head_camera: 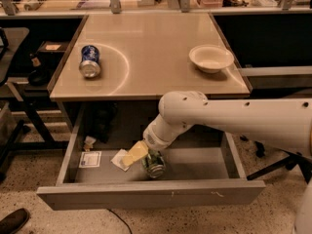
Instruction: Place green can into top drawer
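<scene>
The green can [155, 165] is inside the open top drawer [151, 195], near the middle and close behind the front panel, its silver end facing the camera. My gripper [144, 158] reaches down into the drawer from the right on the white arm [234, 117] and is right at the can, its yellow tip just left of it. The can's green sides are mostly in view below the gripper's wrist.
On the beige desk top lie a blue can [90, 61] on its side at the left and a white bowl [211, 58] at the right. In the drawer's left part lie a white card [90, 159] and a paper scrap [118, 158]. A shoe [12, 221] shows at bottom left.
</scene>
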{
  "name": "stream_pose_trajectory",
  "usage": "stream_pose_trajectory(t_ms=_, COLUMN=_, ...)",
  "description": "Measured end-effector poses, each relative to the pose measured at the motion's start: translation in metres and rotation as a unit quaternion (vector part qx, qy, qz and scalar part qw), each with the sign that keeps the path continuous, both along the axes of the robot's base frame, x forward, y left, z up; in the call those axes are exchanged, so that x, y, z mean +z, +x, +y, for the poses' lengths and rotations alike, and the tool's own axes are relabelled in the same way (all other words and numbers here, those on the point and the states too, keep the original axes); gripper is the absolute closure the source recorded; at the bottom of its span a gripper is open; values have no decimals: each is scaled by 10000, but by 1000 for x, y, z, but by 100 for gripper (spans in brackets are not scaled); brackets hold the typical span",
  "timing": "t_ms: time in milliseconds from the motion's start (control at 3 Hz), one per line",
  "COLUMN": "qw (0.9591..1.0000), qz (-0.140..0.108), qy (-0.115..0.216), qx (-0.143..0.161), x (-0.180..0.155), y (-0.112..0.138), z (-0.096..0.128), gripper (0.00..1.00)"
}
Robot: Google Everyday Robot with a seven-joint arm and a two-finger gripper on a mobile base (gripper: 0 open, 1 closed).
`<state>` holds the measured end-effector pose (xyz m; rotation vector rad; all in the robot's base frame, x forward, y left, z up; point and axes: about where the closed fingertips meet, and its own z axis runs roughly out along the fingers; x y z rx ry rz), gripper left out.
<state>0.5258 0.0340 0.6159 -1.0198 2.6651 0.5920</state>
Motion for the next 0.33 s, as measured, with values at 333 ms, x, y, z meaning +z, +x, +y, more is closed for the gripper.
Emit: stream_pose_trajectory(t_ms=333, qw=10000, qz=0, qy=0, qx=0, x=0, y=0, z=0, gripper=0)
